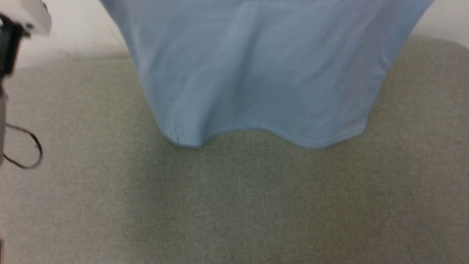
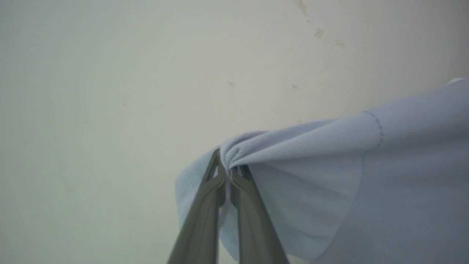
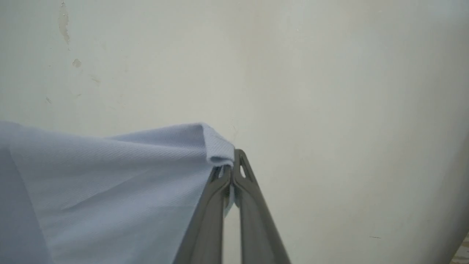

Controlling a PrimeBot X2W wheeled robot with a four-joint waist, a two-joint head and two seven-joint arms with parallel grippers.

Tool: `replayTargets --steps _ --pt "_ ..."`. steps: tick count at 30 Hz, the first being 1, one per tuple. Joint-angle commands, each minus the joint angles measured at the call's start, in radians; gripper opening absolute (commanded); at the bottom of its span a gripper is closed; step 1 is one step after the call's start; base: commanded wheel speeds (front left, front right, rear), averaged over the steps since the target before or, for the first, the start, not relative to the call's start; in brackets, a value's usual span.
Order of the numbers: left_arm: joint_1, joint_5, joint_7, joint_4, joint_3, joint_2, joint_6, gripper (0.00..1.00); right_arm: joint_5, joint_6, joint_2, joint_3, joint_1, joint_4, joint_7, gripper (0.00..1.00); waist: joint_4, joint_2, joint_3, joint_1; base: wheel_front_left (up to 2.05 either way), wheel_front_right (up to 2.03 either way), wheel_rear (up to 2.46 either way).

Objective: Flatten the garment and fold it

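Garment: the light blue shirt (image 1: 256, 73) hung spread out above the bench (image 1: 234, 205), over its far half, with its upper part running out of the head view's top.
Hem: the wavy lower hem (image 1: 263, 132) hung low over the bench; whether it touched the surface could not be told.
Left pincer: the left pincer (image 2: 229, 170) was clamped tight on a bunched fold at the garment's top edge, with cloth squeezed between the fingertips.
Right pincer: the right pincer (image 3: 231, 172) was likewise closed on a rolled corner of the garment's top edge.
Head view alone: it gave the broad hanging panel, the hem and the grey-green bench beneath, with a soft shadow under the cloth.
Wrist views alone: they gave both grips, the ribbed weave and the taut top edge. The left wrist view also showed a stitched seam (image 2: 379, 128) and a loose flap drooping below the pinch.
Around: a pale wall (image 2: 110, 91) with small chipped marks (image 2: 318, 32) stood behind the cloth. A blurred pale and dark arm part (image 1: 14, 33) sat at the head view's upper left, with a dark cable loop (image 1: 34, 146) below it.
In the way: the garment covered the middle of the bench's far edge and the wall behind it. The rounded far right corner of the bench lay bare.
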Motion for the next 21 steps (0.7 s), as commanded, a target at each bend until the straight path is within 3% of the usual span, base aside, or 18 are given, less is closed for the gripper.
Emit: replayTargets --steps 1,11,21 --pt "-0.04 0.016 -0.018 0.032 0.002 0.0 -0.003 0.0 -0.004 -0.003 -0.002 0.001 -0.041 0.031 -0.027 0.0 -0.028 0.0 0.098 -0.0002 0.0 0.0 0.0" --pt "-0.365 0.101 -0.212 0.329 -0.034 -0.057 -0.031 0.0 -0.076 -0.003 0.024 0.142 -0.376 0.336 -0.34 0.0 -0.051 0.0 0.215 -0.0002 0.0 0.0 0.0" --pt "-0.394 0.083 -0.297 0.506 -0.051 -0.111 -0.059 0.0 -0.034 -0.003 0.08 0.274 -0.426 0.532 -0.431 0.0 -0.048 0.0 0.282 -0.0002 0.0 0.0 0.0"
